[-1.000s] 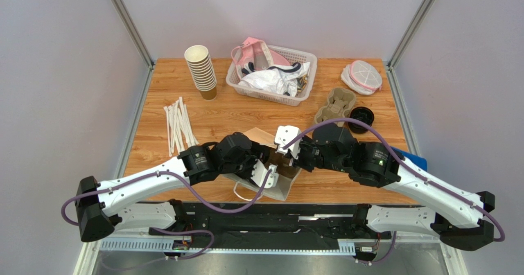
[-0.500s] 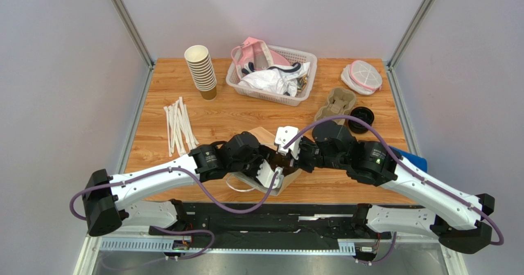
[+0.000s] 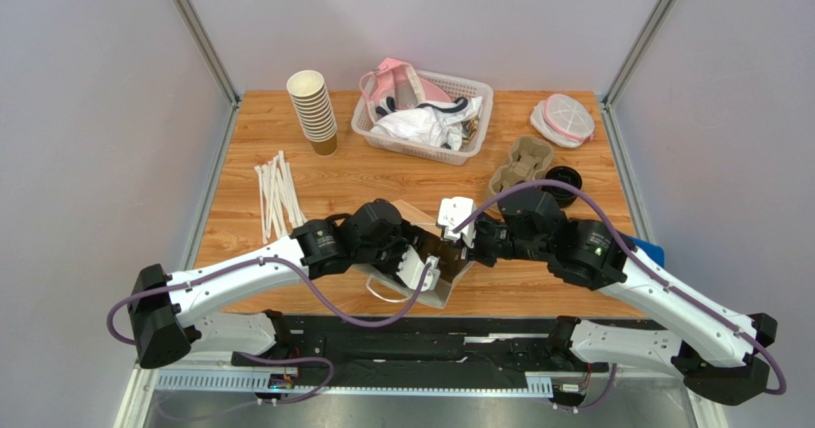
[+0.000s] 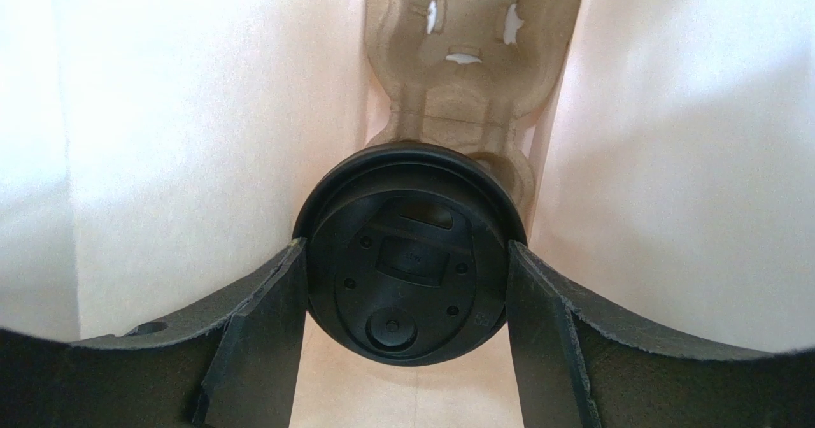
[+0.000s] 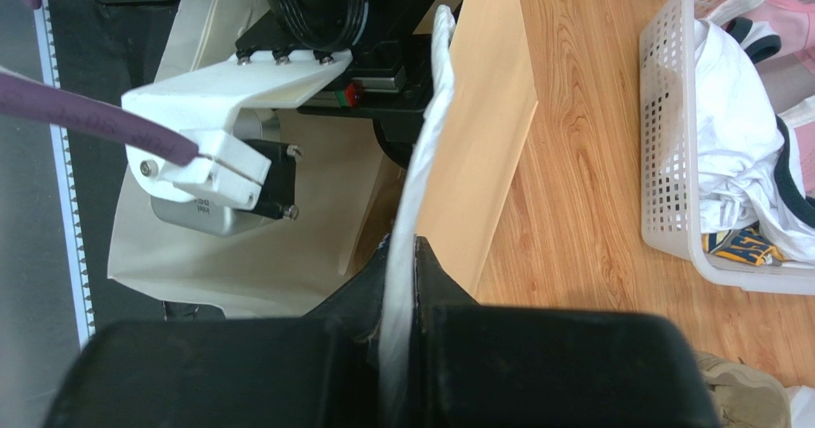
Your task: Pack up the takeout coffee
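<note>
Looking down inside the paper bag point(image 4: 191, 132), I see the takeout coffee's black lid point(image 4: 409, 285); the cup under it is hidden. My left gripper point(image 4: 406, 246) is shut on the takeout coffee, a finger against each side of the lid. The cup hangs over a pulp cup carrier point(image 4: 469, 65) on the bag's floor. From above, the left gripper point(image 3: 421, 266) reaches into the bag point(image 3: 442, 292). My right gripper point(image 5: 413, 256) is shut on the bag's white cord handle, which it pinches upright; it is seen from above as the right gripper point(image 3: 466, 246).
A stack of lidless cups point(image 3: 313, 111) and white wrapped sticks point(image 3: 277, 197) lie at the left. A white basket point(image 3: 424, 115) of cloth stands at the back. Another pulp carrier point(image 3: 522, 163), a loose black lid point(image 3: 562, 184) and a round container point(image 3: 562, 119) are at the right.
My left arm has shifted slightly rightward in the bag. My right gripper has shifted slightly right with the bag's handle. Neither gripper's jaws have changed.
</note>
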Available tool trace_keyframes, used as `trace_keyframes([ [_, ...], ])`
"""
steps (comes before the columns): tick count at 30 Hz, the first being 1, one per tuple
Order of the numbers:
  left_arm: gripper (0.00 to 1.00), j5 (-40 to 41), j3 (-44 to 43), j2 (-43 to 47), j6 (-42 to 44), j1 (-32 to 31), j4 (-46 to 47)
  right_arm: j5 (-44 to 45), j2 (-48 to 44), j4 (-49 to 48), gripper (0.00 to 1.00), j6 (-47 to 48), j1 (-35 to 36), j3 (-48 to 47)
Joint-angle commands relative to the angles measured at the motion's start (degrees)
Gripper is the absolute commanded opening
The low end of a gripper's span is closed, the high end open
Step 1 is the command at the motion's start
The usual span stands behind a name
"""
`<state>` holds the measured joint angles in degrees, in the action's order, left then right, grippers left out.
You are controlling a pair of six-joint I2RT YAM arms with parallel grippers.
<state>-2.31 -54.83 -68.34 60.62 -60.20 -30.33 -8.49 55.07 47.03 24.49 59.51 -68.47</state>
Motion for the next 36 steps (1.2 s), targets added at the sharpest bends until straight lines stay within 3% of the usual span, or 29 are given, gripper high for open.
trace_keyframes([
  [1,0.08,-2.9,-2.6,0.5,-0.9,0.4,-4.9,-5.7,-1.5,-1.1,0.0,3.4,-0.6,-1.0],
  [13,0.08,-0.3,-1.1,0.4,0.9,0.4,-6.9,-7.6,0.9,-0.3,0.0,5.4,-1.1,-2.6],
  [26,0.09,-9.0,-3.1,-5.4,-2.7,6.6,-1.8,-13.4,2.5,-0.3,0.0,9.8,-4.0,-3.0],
  [36,0.08,-13.1,-5.5,-11.5,-3.8,9.2,-4.6,-16.8,4.7,2.2,0.0,13.2,-9.1,-4.3],
])
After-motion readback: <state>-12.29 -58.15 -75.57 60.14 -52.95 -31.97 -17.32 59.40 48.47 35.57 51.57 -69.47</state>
